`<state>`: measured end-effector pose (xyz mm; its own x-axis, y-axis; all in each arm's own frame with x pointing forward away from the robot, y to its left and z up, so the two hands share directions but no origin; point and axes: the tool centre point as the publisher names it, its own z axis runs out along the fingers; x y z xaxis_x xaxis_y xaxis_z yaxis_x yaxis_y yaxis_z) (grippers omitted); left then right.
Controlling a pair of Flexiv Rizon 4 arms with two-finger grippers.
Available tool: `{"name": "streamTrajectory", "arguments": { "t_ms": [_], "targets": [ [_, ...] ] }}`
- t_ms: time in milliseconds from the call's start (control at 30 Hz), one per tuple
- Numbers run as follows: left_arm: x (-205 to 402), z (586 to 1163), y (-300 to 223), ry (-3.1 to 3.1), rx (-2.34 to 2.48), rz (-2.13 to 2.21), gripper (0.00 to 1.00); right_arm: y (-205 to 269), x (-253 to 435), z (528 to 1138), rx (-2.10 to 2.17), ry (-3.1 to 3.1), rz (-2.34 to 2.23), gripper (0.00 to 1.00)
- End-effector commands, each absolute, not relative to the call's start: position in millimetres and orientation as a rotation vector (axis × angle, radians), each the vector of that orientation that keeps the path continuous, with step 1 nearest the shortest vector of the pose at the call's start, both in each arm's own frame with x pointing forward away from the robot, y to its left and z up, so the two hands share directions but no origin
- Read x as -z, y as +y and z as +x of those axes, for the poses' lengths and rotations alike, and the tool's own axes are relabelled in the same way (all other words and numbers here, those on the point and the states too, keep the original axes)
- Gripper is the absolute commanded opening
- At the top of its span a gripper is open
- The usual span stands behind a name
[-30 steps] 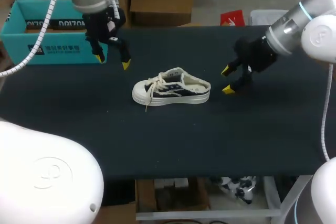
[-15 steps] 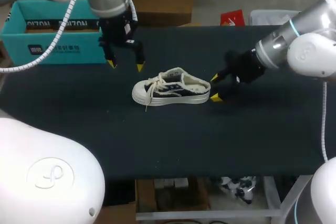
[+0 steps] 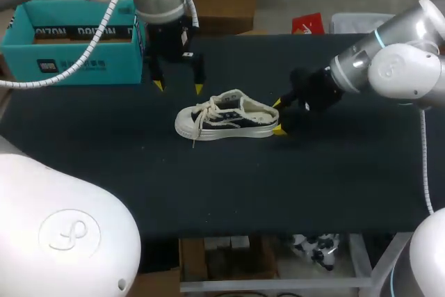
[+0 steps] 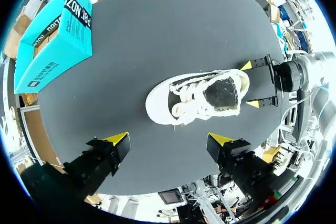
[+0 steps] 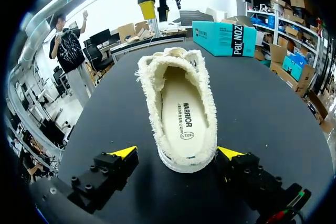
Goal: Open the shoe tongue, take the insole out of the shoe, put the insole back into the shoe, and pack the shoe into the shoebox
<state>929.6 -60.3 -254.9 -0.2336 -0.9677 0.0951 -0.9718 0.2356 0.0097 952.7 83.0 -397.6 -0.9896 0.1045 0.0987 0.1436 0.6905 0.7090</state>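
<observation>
Soft, even light falls from overhead on the dark, matte tabletop [image 3: 334, 172], which stays dull throughout. The pale shoe [image 3: 226, 117] stands out brightly and casts only a faint, thin shadow beside its sole. Beyond the shoe's toe, the right wrist view washes out to white.

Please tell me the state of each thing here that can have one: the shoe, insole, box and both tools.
shoe: upright on its sole
insole: flat inside the shoe
shoebox: open, no lid on it
left tool: open, holding nothing
right tool: open, one finger at each side of the heel
</observation>
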Motion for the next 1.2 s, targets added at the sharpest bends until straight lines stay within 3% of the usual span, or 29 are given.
{"name": "streamTrajectory", "arguments": {
  "t_ms": [33,1200],
  "targets": [
    [258.1,924.1,-76.3,-2.426,-0.057,1.914,1.00,86.6,407.9,956.9,1.224,-2.824,-0.199,1.00],
    [284.4,929.5,-104.1,-2.371,-0.032,1.927,1.00,115.5,430.4,966.1,1.315,-2.777,-0.204,1.00]
  ]
}}
